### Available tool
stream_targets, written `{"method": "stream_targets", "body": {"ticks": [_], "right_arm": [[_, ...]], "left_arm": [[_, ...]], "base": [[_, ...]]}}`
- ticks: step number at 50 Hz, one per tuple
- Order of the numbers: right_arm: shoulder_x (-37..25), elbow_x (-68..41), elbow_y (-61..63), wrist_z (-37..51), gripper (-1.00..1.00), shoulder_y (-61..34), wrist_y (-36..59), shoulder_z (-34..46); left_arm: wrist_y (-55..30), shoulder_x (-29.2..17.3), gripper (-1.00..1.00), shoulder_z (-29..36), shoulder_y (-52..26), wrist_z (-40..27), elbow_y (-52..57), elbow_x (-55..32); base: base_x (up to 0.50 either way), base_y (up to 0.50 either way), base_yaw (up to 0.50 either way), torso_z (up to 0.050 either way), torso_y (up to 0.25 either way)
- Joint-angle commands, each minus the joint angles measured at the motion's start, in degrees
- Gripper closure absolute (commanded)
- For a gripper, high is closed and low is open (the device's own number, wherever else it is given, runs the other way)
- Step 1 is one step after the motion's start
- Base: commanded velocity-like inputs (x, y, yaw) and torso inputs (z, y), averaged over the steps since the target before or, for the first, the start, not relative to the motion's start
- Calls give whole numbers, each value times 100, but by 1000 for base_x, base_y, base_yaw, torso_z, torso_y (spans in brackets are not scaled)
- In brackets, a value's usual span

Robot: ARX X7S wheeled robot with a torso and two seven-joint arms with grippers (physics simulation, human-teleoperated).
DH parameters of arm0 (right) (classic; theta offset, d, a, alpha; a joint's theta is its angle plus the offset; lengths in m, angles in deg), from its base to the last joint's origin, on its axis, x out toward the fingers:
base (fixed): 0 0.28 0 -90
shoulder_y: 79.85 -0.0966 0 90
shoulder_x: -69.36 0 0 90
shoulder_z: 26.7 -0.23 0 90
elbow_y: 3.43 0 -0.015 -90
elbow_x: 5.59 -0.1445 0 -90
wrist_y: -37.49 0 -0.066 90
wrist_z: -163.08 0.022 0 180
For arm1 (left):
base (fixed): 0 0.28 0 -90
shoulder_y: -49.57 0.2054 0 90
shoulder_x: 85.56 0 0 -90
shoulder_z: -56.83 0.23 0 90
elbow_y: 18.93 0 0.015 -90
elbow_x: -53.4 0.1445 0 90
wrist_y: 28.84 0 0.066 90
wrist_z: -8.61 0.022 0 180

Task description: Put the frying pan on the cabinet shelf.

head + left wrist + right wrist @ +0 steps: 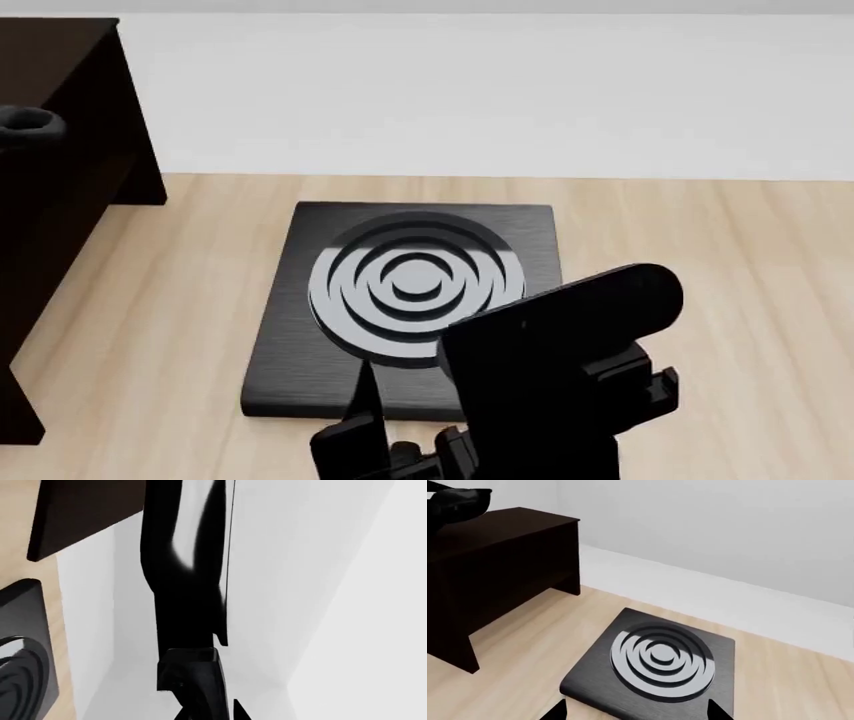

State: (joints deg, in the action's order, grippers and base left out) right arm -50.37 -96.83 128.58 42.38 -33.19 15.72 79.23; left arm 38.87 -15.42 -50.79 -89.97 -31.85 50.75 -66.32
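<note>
The frying pan [193, 555] shows edge-on in the left wrist view, glossy black, its long handle [187, 630] running down between the fingers of my left gripper [212, 714], which is shut on it. A flat board of the dark cabinet shelf [87, 510] lies just beside the pan. In the right wrist view a black shape [457, 500] hangs over the cabinet's top board [507, 517]; whether it is pan or gripper is unclear. My right gripper [637, 714] is open and holds nothing, over the near edge of the stove plate.
A square black stove plate [414, 290] with concentric rings lies on the light wooden tabletop [721, 260]. The tall dark cabinet [54, 200] stands at the left. My right arm [561, 360] fills the lower middle of the head view. A white wall runs behind.
</note>
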Motion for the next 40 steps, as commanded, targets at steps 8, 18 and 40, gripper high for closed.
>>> {"method": "stream_targets", "body": {"ticks": [8, 18, 40], "right_arm": [[191, 430, -424, -349, -100, -321, 41, 202], [163, 435, -429, -363, -100, -300, 3, 228], [115, 586, -263, -428, -100, -89, -126, 306]], "left_arm": [[199, -114, 100, -150, 178, 281, -103, -415], [190, -128, 100, -142, 191, 261, -78, -431], [-30, -275, -100, -104, 459, 656, -185, -326]], "base": [[0, 0, 0, 0, 3], [0, 0, 0, 1, 1], [0, 0, 0, 0, 1]]}}
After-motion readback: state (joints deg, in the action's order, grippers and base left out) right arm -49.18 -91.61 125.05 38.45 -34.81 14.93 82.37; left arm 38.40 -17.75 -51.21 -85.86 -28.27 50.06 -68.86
